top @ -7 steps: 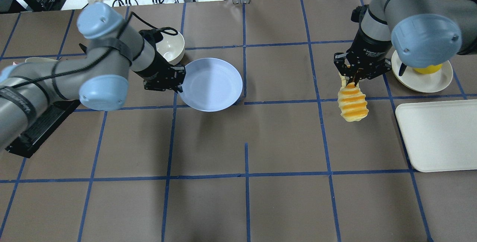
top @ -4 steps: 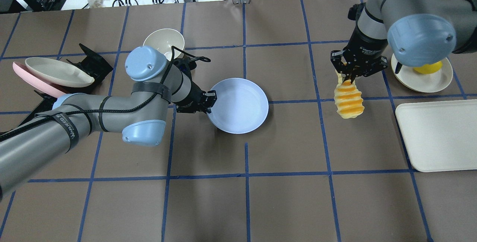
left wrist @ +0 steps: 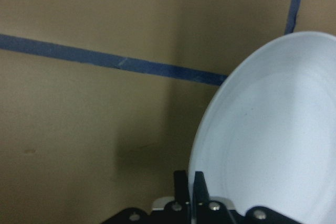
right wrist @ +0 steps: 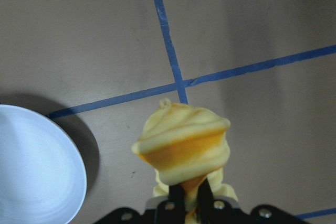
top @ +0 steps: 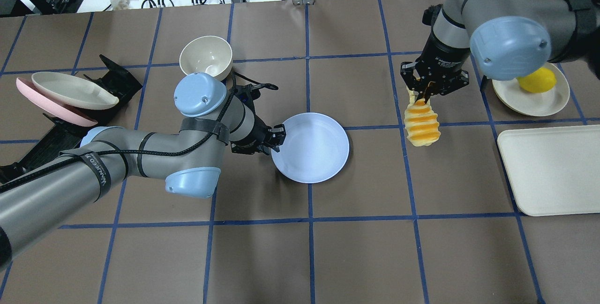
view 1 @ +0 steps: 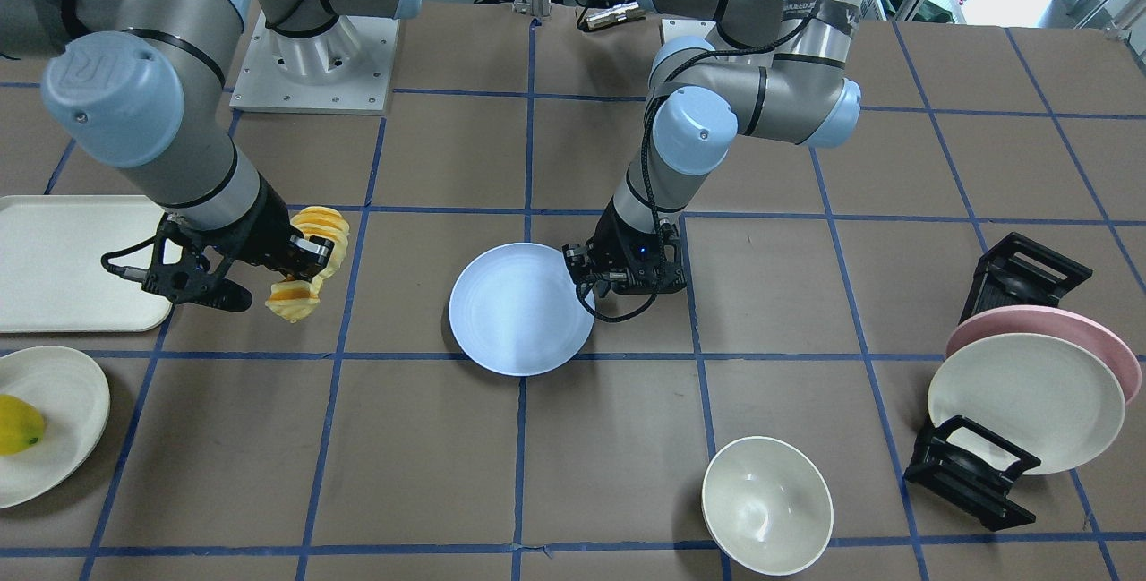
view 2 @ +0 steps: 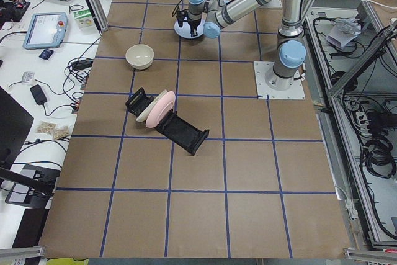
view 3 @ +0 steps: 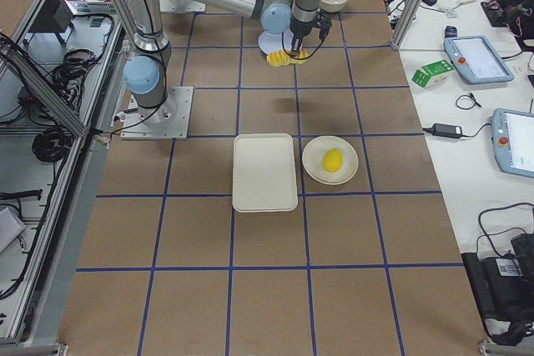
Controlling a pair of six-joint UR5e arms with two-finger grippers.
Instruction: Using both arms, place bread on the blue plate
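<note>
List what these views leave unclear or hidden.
Overhead view: gripped end of the ridged yellow-orange bread loaf, covered by the right claw.
Front view: round pink plate, mostly behind the round cream plate; smooth yellow fruit, cut by the left edge.
Side views: grip on the loaf, too small.

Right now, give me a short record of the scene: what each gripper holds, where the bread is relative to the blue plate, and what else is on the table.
left gripper: opening at the rim of the blue plate
right gripper: shut on one end of the bread, held in the air
bread versus plate: apart, bread off to the plate's side
task state: bread not yet on the plate
other items: lemon on a cream plate, tray, bowl
</note>
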